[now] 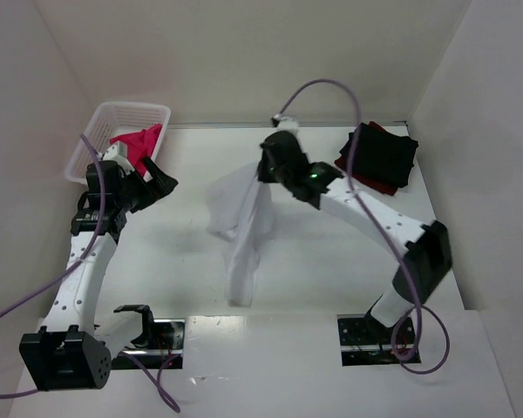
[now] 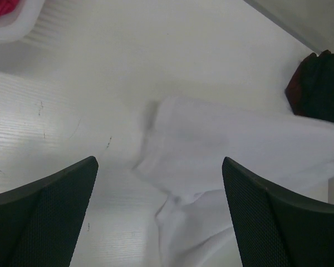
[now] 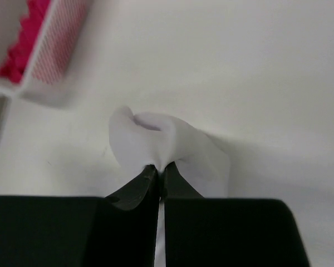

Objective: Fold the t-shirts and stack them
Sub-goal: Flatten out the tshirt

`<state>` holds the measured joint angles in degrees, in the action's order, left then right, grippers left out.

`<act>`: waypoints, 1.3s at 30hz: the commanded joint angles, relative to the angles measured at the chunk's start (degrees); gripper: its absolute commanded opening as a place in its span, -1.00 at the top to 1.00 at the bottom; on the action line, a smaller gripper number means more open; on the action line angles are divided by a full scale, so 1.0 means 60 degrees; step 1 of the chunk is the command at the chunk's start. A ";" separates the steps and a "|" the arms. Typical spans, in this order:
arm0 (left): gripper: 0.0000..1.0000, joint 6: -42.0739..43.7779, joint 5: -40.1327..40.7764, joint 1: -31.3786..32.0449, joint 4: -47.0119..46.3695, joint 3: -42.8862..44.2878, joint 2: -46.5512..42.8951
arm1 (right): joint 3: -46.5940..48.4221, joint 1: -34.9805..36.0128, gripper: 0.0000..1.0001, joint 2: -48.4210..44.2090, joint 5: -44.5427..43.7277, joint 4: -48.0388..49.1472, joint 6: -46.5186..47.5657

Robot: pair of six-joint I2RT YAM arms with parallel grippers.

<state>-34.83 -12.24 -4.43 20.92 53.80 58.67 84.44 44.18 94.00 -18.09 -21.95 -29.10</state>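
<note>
The right end effector (image 3: 158,169) pinched the white t-shirt (image 3: 156,136) shut-tight, likely to lift it for folding; left of the shirt, the left end effector (image 1: 152,180) gaped empty.

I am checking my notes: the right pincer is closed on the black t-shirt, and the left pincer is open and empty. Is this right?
Wrong shirt: the right wrist view shows the right pincer closed on the white t-shirt. The left pincer is open and empty, as you wrote.
</note>
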 commanded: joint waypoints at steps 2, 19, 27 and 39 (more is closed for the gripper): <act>-1.00 0.0532 -0.0866 -0.0053 -0.0352 -0.0088 0.0006 | -0.1174 -0.1975 0.88 -0.2335 0.0360 0.0230 -0.0013; -1.00 0.1425 -0.2222 -0.0053 -0.0162 0.0306 0.0973 | -0.0415 -0.2355 0.83 -0.0749 0.3680 0.0714 0.0295; -1.00 0.1425 -0.2222 -0.0053 -0.0313 0.0370 0.0973 | 0.2675 -0.2354 0.90 -0.1422 0.5265 0.0626 -0.0028; -1.00 0.1453 -0.2222 -0.0053 -0.0134 0.0734 0.0843 | -0.3247 -0.2925 0.29 -0.3364 0.2255 0.0614 -0.0832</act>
<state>-27.16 -24.36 -4.43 20.93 55.17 64.90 76.70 27.04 70.67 2.84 -15.69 -30.95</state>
